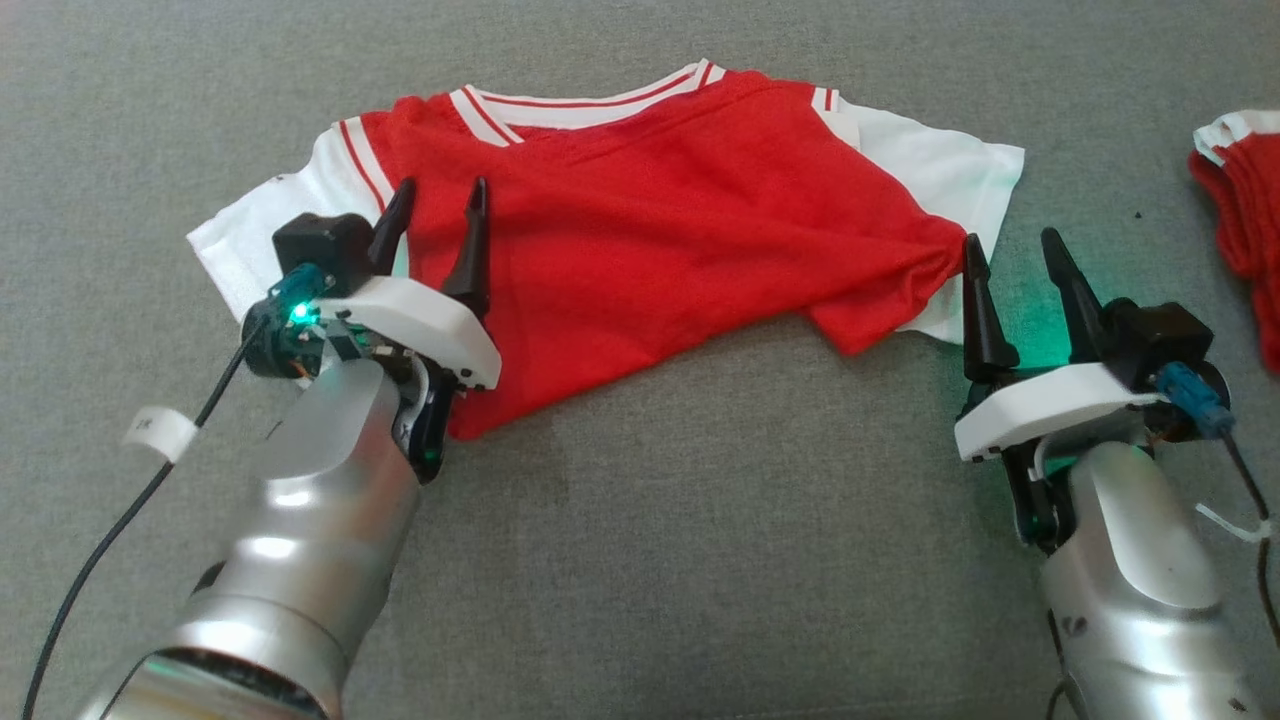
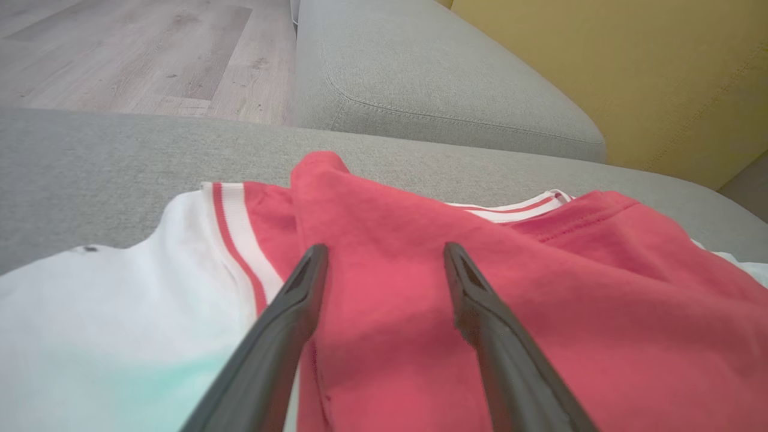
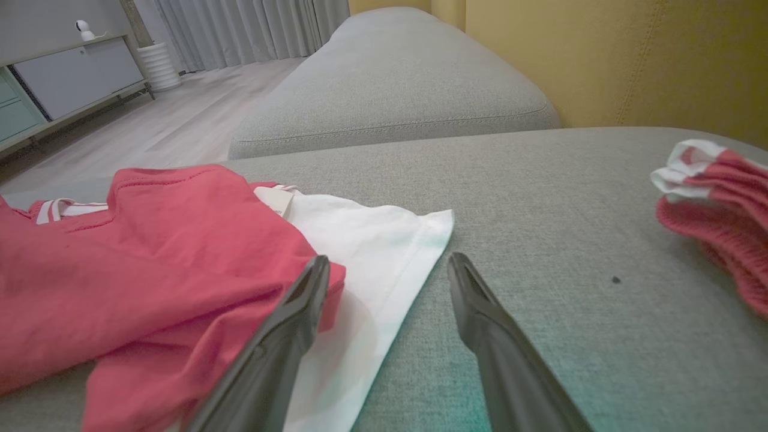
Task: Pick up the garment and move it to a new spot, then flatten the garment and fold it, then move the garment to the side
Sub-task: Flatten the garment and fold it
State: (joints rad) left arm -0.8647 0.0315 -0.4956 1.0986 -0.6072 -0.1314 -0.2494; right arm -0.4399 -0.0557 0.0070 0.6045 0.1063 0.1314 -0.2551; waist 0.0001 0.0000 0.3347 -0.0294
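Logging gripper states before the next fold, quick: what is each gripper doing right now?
Left gripper: open, holding nothing, over the shirt.
Right gripper: open, empty, at the shirt's edge.

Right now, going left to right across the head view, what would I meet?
left tool → red body of the garment → right tool → red-and-white cloth at the right edge

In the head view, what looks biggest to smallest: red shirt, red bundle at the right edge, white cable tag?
1. red shirt, largest
2. red bundle, cut off by the frame edge
3. white cable tag, smallest
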